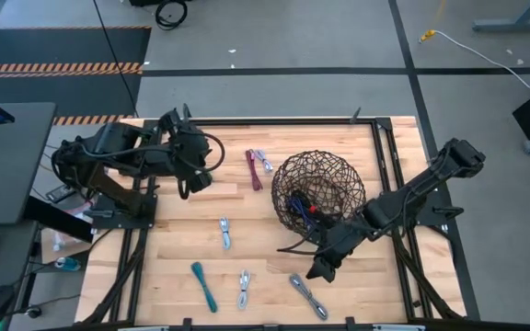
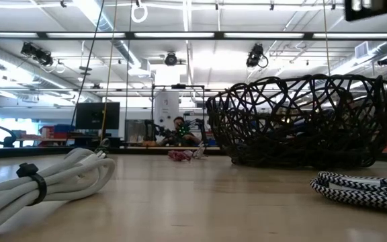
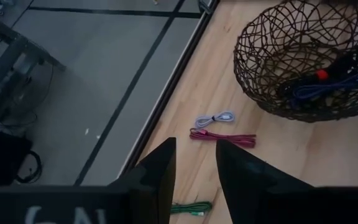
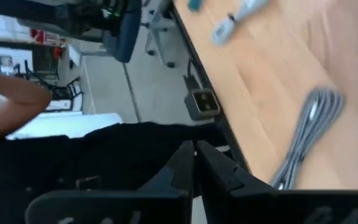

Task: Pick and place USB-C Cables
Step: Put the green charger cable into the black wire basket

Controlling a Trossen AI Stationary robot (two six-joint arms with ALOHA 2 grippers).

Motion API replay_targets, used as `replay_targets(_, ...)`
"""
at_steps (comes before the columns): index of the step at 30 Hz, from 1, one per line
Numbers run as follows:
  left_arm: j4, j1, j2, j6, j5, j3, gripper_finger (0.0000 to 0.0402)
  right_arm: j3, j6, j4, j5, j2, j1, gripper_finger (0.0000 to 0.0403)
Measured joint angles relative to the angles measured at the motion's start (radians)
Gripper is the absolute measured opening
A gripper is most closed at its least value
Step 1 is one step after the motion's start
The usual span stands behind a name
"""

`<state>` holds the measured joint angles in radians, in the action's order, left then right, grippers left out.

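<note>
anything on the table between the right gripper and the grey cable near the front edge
Nothing: in the high view, only bare wood separates the right gripper from the grey cable.

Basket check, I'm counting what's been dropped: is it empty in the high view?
No, the basket holds dark and blue cables at its bottom.

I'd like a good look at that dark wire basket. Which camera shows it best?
The low view: the wire-mesh basket stands side-on, weave and rim plain. The high view looks down into the basket, with the right arm crossing its edge. The left wrist view shows it with cables inside, but cropped. The right wrist view misses it.
</note>
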<state>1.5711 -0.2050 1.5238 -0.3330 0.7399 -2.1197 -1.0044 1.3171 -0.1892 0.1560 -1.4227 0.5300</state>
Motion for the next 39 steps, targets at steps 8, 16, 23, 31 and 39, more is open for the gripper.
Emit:
replay_targets(8, -0.009, 0.0, 0.0, -0.024, 0.0, 0.0, 0.0121, 0.043, 0.072, -0.022, 0.014, 0.001, 0.051, 0.0057)
replay_targets(16, -0.033, 0.001, 0.0, -0.024, 0.0, 0.0, 0.0121, 0.044, 0.174, -0.075, 0.011, 0.001, 0.111, 0.0125)
replay_targets(23, -0.034, 0.001, 0.0, -0.023, 0.0, 0.0, 0.0121, 0.044, 0.212, -0.048, -0.01, 0.001, 0.164, 0.0138)
replay_targets(31, -0.042, 0.049, 0.007, -0.012, 0.0, 0.0, 0.0121, 0.044, -0.07, 0.055, 0.009, 0.024, 0.019, 0.0135)
replay_targets(39, -0.015, 0.162, 0.08, 0.125, -0.167, 0.0, 0.0121, 0.043, -0.329, 0.028, 0.241, 0.073, -0.217, 0.0135)
